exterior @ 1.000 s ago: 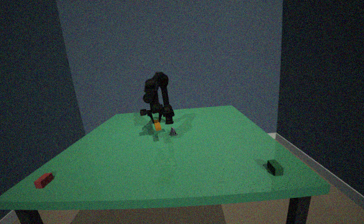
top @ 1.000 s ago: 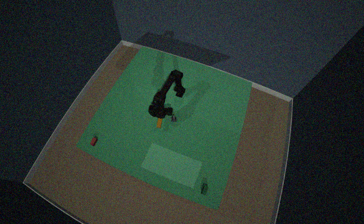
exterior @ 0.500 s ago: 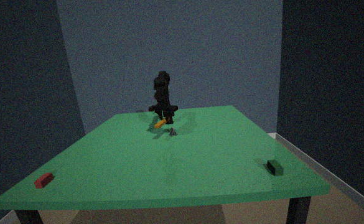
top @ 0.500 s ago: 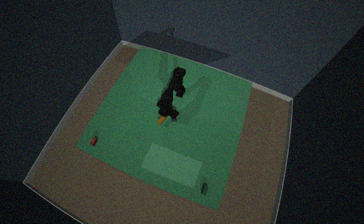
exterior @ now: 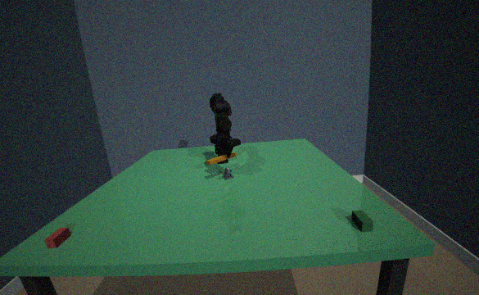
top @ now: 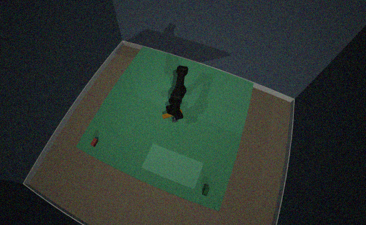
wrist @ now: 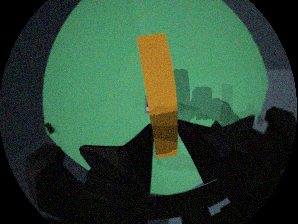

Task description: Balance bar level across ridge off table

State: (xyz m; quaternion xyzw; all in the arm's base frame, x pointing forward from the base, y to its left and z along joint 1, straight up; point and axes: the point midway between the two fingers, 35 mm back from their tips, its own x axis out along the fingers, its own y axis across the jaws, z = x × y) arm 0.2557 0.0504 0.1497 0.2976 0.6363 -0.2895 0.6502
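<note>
The orange bar (top: 166,115) (exterior: 215,160) (wrist: 157,75) is held above the green table (top: 132,103) (exterior: 182,213), with its shadow apart from it. My gripper (exterior: 224,158) (wrist: 163,124) is shut on the bar, with a long part of the bar reaching beyond the fingers in the wrist view. The small grey ridge (top: 174,120) (exterior: 228,174) stands on the table, just in front of and below the gripper in the exterior view. In the wrist view the bar hides most of the ridge (wrist: 147,107). Any contact between bar and ridge does not show.
A red block (top: 94,142) (exterior: 58,238) lies near the front left corner of the table in the exterior view. A dark green block (top: 205,189) (exterior: 362,221) lies near its front right corner. The top view shows a pale rectangle (top: 172,165) over the table between them.
</note>
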